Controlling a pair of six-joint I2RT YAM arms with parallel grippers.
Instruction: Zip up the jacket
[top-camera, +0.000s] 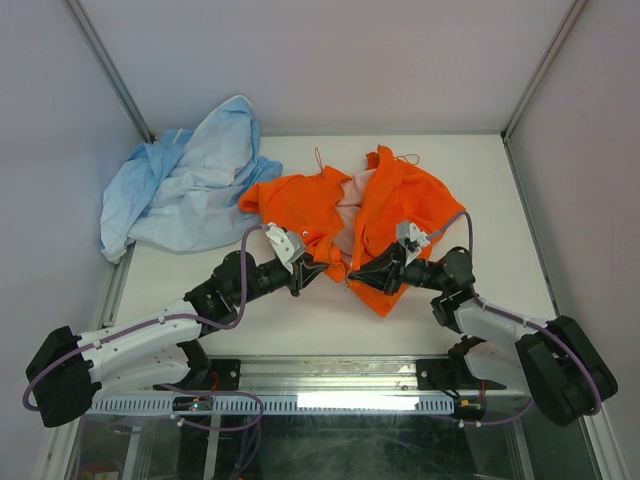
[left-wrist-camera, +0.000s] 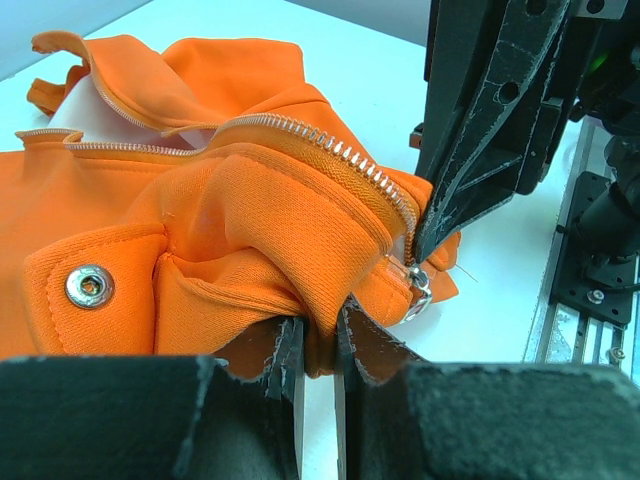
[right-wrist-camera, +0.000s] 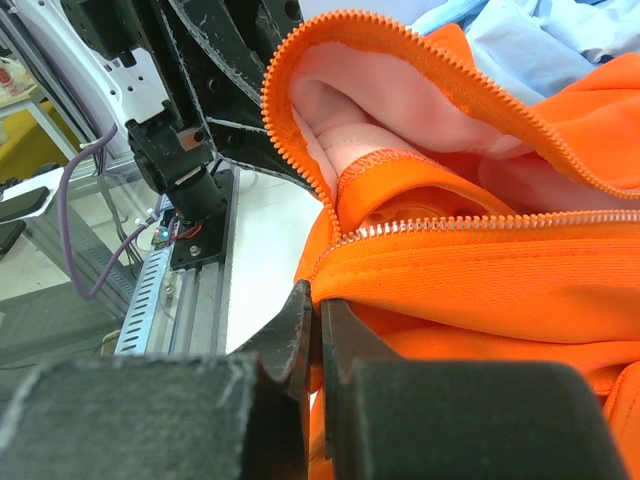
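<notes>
The orange jacket (top-camera: 385, 205) lies crumpled in the middle of the table, its pale pink lining (right-wrist-camera: 375, 105) showing where the front gapes. The zipper teeth (right-wrist-camera: 480, 222) run together only at the near hem, and the silver slider (left-wrist-camera: 418, 290) hangs there. My left gripper (left-wrist-camera: 320, 345) is shut on a fold of orange hem fabric just left of the slider, beside a snap button (left-wrist-camera: 88, 287). My right gripper (right-wrist-camera: 318, 310) is shut on the jacket's edge at the foot of the zipper. Its black fingers (left-wrist-camera: 470, 170) reach down to the teeth right above the slider. In the top view both grippers, left (top-camera: 322, 270) and right (top-camera: 352, 278), meet at the hem.
A light blue cloth (top-camera: 185, 190) is heaped at the back left, touching the jacket's sleeve. The metal rail (top-camera: 320, 400) with the arm bases runs along the near edge. Grey walls close the table in on three sides.
</notes>
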